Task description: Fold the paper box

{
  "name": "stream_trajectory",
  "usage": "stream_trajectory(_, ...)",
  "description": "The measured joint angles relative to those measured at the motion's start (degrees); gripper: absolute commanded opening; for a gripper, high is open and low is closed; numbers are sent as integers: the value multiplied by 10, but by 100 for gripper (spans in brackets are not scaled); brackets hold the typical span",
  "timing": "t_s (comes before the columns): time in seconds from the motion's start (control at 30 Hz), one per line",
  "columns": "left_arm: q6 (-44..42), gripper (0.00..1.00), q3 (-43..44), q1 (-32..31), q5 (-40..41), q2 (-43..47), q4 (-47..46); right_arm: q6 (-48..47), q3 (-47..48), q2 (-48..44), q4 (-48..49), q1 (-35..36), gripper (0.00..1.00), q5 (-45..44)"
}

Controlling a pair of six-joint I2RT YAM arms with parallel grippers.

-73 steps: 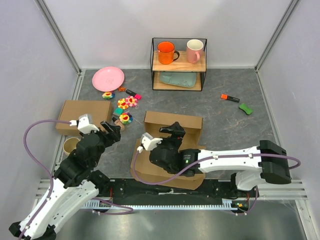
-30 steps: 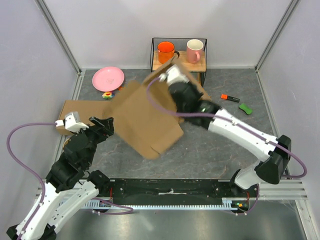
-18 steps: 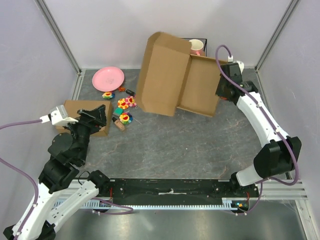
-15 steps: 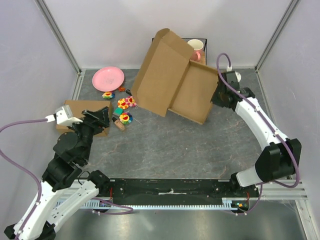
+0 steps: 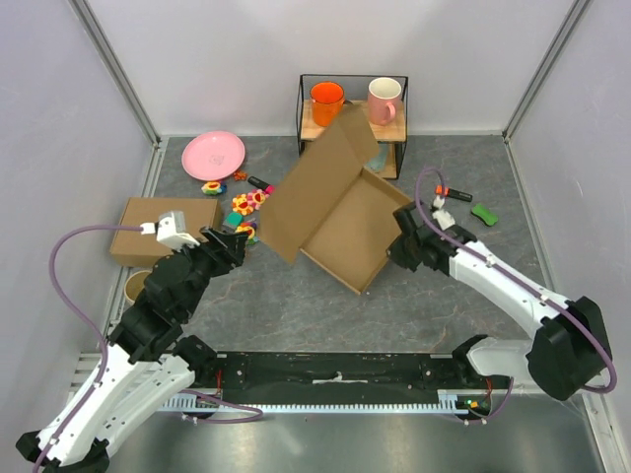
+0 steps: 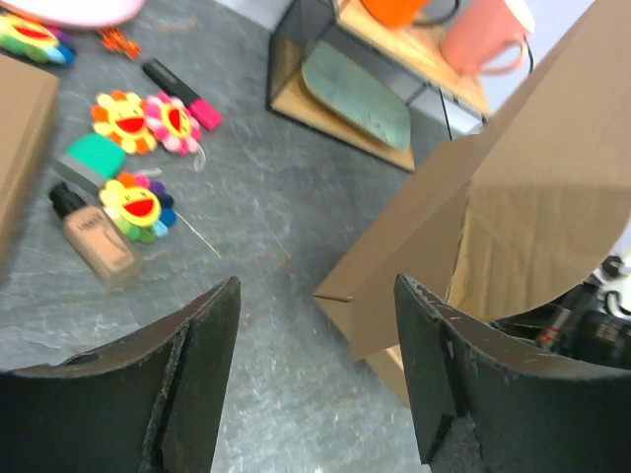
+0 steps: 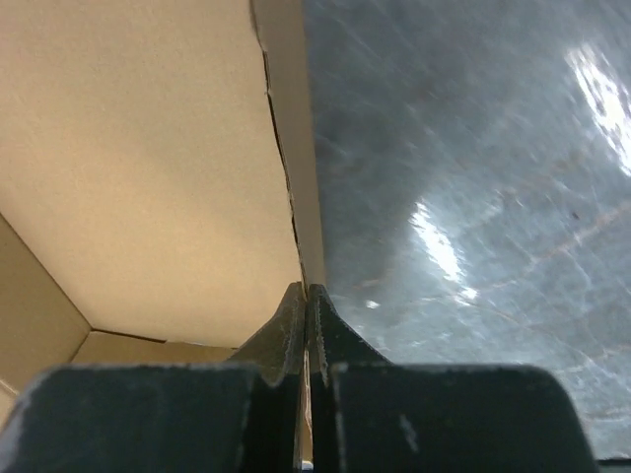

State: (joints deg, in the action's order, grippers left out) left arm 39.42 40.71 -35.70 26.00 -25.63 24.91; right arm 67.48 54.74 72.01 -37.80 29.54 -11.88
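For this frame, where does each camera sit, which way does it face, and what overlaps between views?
Top external: above and behind the bases, looking down on the table; both arms show.
Left wrist: faces forward past the open left gripper toward flower toys, shelf and paper box.
Right wrist: looks along the right gripper, shut on the paper box wall, table beyond.
Shared: the paper box is in all three.

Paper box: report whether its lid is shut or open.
Open. On the paper box, the lid slants up off the shallow tray, its inside showing; the right gripper pinches a side wall.
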Motion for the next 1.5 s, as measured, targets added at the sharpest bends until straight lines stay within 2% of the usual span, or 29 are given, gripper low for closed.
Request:
stream_trajectory(0.2,13,67,-43,0,-80,-6,-11,151,-92,17,-6,79,0,-30)
stream_trajectory(0.33,20,66,-74,0,-119,14,-16,242,-97,45,-4,127,0,-38)
stream_trajectory(0.5,20,65,-104,0,-209,16,-52,366,-96,69,-2,203,1,-78)
stream_trajectory(0.53,20,65,-108,0,-226,11,-59,382,-95,73,-1,216,14,-88)
stream_trajectory(0.6,20,65,-113,0,-256,1,-71,413,-81,90,-5,247,27,-103)
stream_trajectory(0.63,19,65,-115,0,-266,-3,-76,422,-70,103,-5,257,39,-111)
stream_trajectory(0.7,19,65,-116,0,-282,-12,-83,431,-39,132,-8,274,51,-124)
stream_trajectory(0.73,18,65,-116,0,-286,-17,-87,430,-21,143,-12,280,61,-135)
stream_trajectory(0.83,15,65,-116,0,-290,-22,-88,403,22,151,-36,289,79,-161)
stream_trajectory(0.9,12,65,-116,0,-289,-25,-89,375,41,149,-48,291,85,-172)
stream_trajectory(1.07,4,65,-115,0,-279,-41,-89,268,68,142,-99,300,89,-204)
stream_trajectory(1.13,1,65,-113,0,-275,-48,-86,200,84,131,-125,311,94,-232)
stream_trajectory(1.23,-2,65,-110,0,-265,-50,-76,106,99,95,-136,321,96,-296)
stream_trajectory(1.33,-3,65,-110,0,-245,-37,-67,-47,99,33,-105,309,98,-372)
stream_trajectory(1.37,-3,65,-110,0,-237,-27,-64,-124,90,5,-60,293,98,-386)
stream_trajectory(1.5,-2,65,-110,0,-207,10,-48,-312,40,-59,79,180,98,-354)
